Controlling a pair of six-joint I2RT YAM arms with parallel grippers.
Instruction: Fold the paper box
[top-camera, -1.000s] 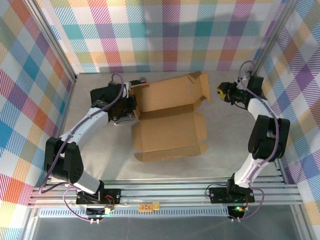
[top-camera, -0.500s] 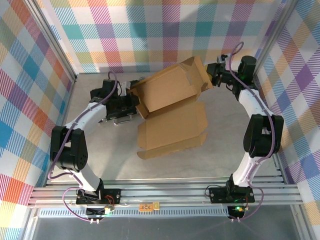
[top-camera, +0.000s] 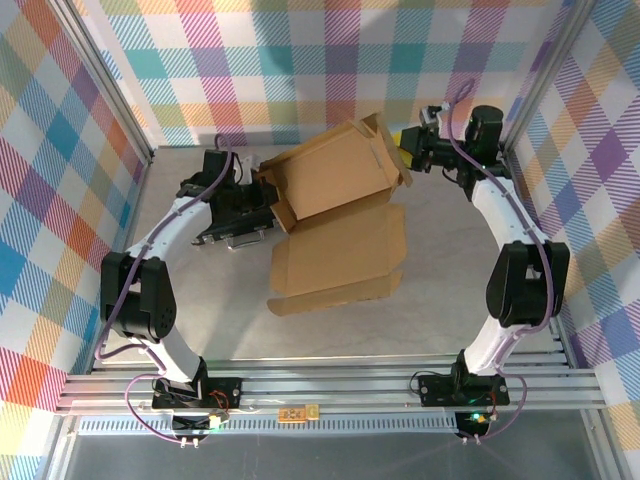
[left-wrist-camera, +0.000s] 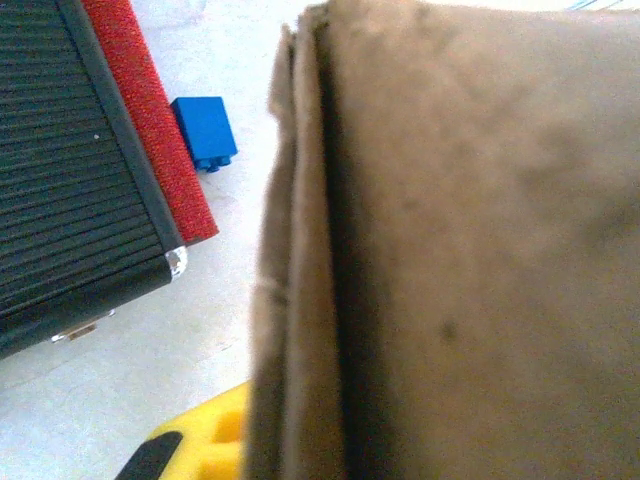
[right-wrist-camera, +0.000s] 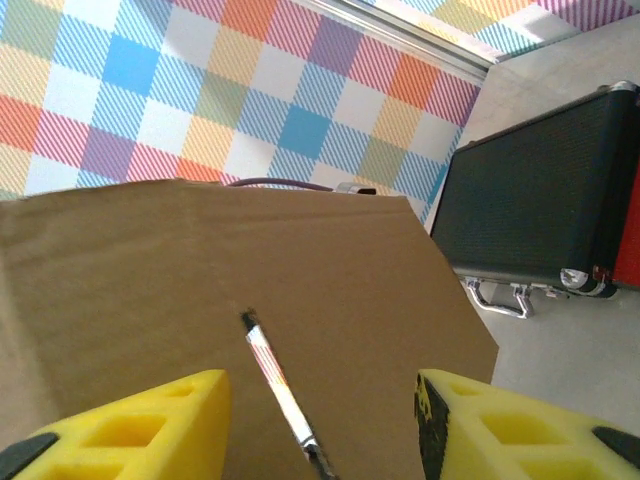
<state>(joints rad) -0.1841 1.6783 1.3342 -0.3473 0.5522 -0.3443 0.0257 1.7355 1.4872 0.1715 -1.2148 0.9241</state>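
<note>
The paper box (top-camera: 335, 180) is a brown cardboard sheet. Its far panel is lifted and tilted up, while its near panel (top-camera: 340, 260) lies flat on the table. My left gripper (top-camera: 262, 200) is at the box's left edge, shut on the cardboard wall. In the left wrist view the box (left-wrist-camera: 480, 250) fills the right side, next to one yellow finger pad (left-wrist-camera: 205, 445). My right gripper (top-camera: 408, 148) is at the raised right flap, open. In the right wrist view it (right-wrist-camera: 320, 420) faces a cardboard panel (right-wrist-camera: 250, 260) with a narrow slot (right-wrist-camera: 275, 385); nothing sits between its fingers.
A black flat case (left-wrist-camera: 70, 170) with a red strip (left-wrist-camera: 150, 130) lies left of the box, under my left arm; the same case (right-wrist-camera: 540, 200) appears beyond the flap. A blue block (left-wrist-camera: 205, 130) sits by it. Checked walls enclose the table on three sides.
The far panel has risen from flat to tilted, but the box as a whole has stayed about where it was. My right gripper moved up and left to the raised flap and opened wider.
</note>
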